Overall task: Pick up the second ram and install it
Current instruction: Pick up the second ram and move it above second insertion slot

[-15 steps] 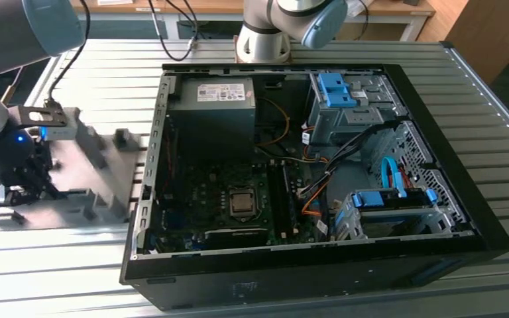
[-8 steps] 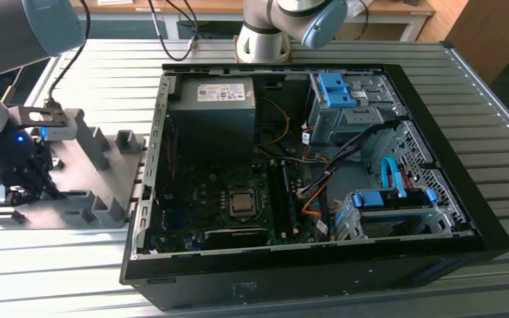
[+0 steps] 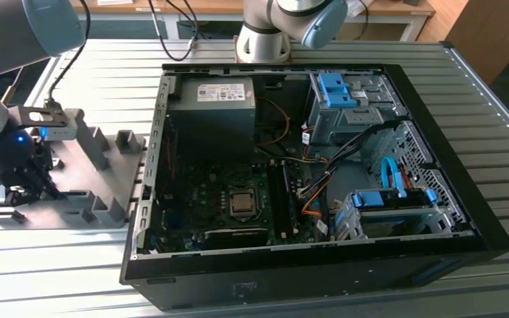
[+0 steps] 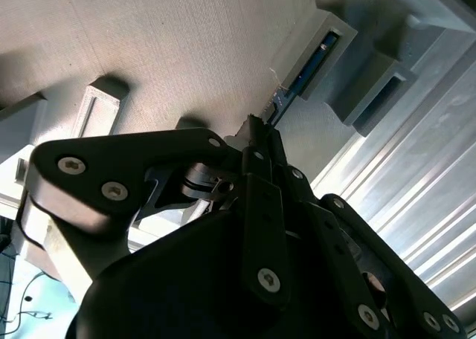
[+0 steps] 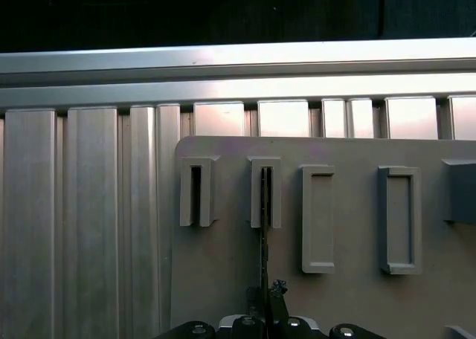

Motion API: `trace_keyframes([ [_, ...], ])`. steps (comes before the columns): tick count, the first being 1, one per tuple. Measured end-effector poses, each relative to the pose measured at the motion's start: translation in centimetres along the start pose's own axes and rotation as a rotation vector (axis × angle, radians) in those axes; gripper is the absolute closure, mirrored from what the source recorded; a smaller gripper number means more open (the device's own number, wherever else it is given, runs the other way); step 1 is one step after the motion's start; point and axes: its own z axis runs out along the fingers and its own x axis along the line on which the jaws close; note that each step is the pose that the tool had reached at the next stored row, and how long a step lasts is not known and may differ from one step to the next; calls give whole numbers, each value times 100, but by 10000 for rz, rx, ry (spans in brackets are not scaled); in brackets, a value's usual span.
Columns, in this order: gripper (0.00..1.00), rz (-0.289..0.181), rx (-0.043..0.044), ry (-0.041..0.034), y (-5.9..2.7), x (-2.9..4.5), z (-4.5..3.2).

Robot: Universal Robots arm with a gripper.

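Note:
The second ram (image 4: 306,70) is a thin blue-green stick standing on edge in a slotted grey holder (image 4: 327,38) on the grey fixture plate (image 3: 69,169), at the exterior view's left beside the computer case. In the first wrist view the ram (image 5: 263,235) appears edge-on, running from its holder (image 5: 265,192) to my fingertips. My gripper (image 4: 258,127) sits low over the plate, with its dark fingers closed on the near end of the stick. In the exterior view the gripper (image 3: 14,192) is partly hidden by the arm. The motherboard's long black slots (image 3: 283,192) lie right of the CPU socket (image 3: 241,202).
The open computer case (image 3: 148,165) lies flat on the slatted aluminium table (image 3: 466,79), with its near wall close to the fixture plate. More grey holders stand on the plate (image 5: 317,218), and a neighbouring slotted one (image 5: 195,194) shows a dark slot. A second arm's base (image 3: 264,40) stands behind the case.

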Motion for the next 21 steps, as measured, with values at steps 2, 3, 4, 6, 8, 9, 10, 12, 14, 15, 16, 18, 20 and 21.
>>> trace_keyframes([
  [2,86,-20,0,0,0,0,0],
  [3,86,-119,-2,1,0,0,0],
  [4,86,-253,-5,3,0,0,0],
  [6,86,-427,-9,4,0,0,0],
  [8,86,-577,-12,6,0,0,0],
  [9,86,-655,-13,7,0,0,0],
  [10,86,-685,-14,7,0,0,0],
  [12,86,-721,-15,7,0,0,0],
  [14,86,-748,-15,7,0,0,1],
  [15,86,-748,-16,8,0,0,0],
  [16,86,-748,-15,7,0,0,0],
  [18,86,-748,-13,7,0,-1,-3],
  [20,86,-749,-16,8,0,0,-14],
  [21,86,-749,-15,7,0,-1,-20],
])
